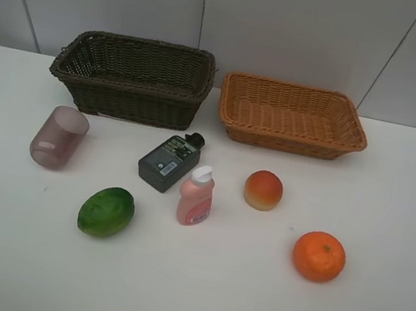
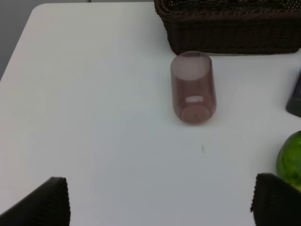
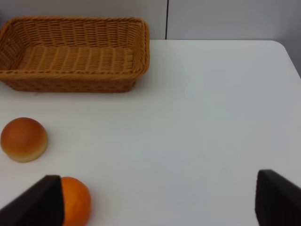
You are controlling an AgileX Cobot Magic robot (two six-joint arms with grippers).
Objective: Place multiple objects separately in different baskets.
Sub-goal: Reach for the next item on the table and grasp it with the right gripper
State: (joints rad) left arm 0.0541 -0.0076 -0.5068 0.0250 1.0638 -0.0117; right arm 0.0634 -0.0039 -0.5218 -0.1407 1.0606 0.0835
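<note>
In the exterior high view a dark brown basket (image 1: 134,78) and an orange-tan basket (image 1: 291,115) stand at the back, both with nothing inside. In front lie a purple cup (image 1: 59,137) on its side, a dark-green black-capped bottle (image 1: 169,162), a pink white-capped bottle (image 1: 196,195), a peach-red fruit (image 1: 263,190), a green oval fruit (image 1: 106,211) and an orange (image 1: 318,256). Neither arm shows there. My left gripper (image 2: 160,200) is open and holds nothing, short of the cup (image 2: 192,87). My right gripper (image 3: 162,200) is open and holds nothing, with the orange (image 3: 75,201) by one finger.
The white table (image 1: 393,204) ends at a grey wall behind the baskets. The left wrist view shows the table's edge (image 2: 16,52) beside the cup; the right wrist view shows its far corner (image 3: 284,47).
</note>
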